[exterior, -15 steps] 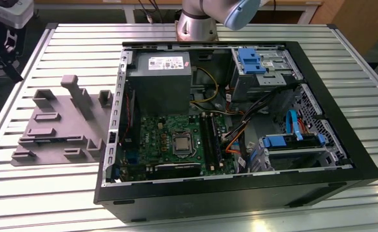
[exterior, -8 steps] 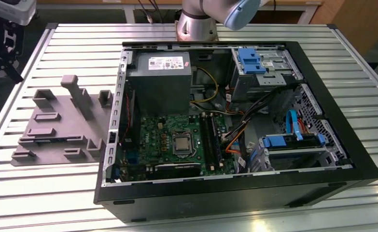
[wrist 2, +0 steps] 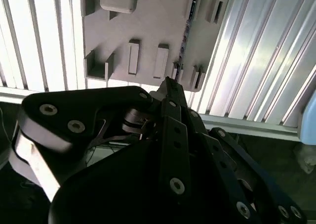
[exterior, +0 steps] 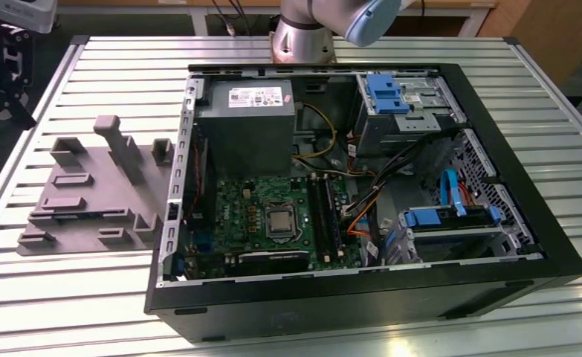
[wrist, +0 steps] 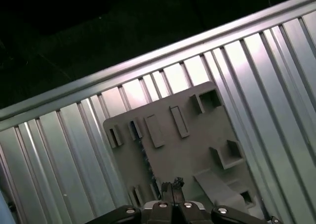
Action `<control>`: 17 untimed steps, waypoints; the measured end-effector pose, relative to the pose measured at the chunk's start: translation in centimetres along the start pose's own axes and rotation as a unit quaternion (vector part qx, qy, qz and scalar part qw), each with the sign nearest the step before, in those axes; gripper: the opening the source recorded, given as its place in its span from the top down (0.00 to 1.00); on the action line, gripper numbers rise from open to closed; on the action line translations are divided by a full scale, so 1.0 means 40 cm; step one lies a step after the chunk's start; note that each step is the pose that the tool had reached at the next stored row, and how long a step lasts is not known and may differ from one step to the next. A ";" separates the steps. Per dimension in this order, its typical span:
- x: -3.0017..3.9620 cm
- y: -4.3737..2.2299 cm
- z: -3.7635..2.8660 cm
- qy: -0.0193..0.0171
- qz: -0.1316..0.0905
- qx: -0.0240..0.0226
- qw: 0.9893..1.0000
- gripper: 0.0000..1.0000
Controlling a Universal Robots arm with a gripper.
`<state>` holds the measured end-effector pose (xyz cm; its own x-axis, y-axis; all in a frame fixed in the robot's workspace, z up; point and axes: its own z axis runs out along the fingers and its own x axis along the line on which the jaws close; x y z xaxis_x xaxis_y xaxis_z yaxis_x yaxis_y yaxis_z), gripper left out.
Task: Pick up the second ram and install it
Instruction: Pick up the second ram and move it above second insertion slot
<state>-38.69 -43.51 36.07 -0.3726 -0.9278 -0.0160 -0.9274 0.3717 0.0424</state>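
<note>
In the exterior view, an open computer case (exterior: 370, 297) lies on a slatted metal table (exterior: 73, 312) and takes up the middle and the exterior view's right. The arm (exterior: 305, 33) is cut off by the upper edge. A grey holder (exterior: 92, 171) sits on the table at the exterior view's left, just beside the case. The ram (exterior: 77, 216) is only a thin bluish strip standing on edge along the holder's near side, and it is hard to make out. The slots on the motherboard (exterior: 270, 216) are too dark to tell whether a stick is seated there.

In the second wrist view, the gripper (wrist 2: 168, 83) hangs above the holder (wrist 2: 148, 26), and its black links hide much of the table. Its fingers lie close together with nothing between them. The ram (wrist 2: 186, 34) shows edge-on as a thin dark line in the holder's slots, just beyond the fingertips and clear of them.

In the first wrist view, the gripper (wrist: 173, 185) is mostly cut off by the frame edge, and only its narrow tips reach over the holder (wrist: 182, 150). The ram (wrist: 146, 160) is a dark notched line just beside them.
</note>
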 end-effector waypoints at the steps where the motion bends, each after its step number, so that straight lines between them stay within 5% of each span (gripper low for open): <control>1: 0.000 0.000 0.001 0.000 -0.009 0.000 1.000 0.89; 8: 0.000 0.000 0.005 0.003 -0.072 -0.001 0.997 0.89; 12: 0.000 0.000 0.008 0.005 -0.109 -0.002 0.994 0.89; 17: 0.000 0.000 0.013 0.006 -0.150 -0.002 0.989 0.89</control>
<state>-38.70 -43.51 35.55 -0.0803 -0.9966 -0.0160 -0.9959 0.0796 0.0423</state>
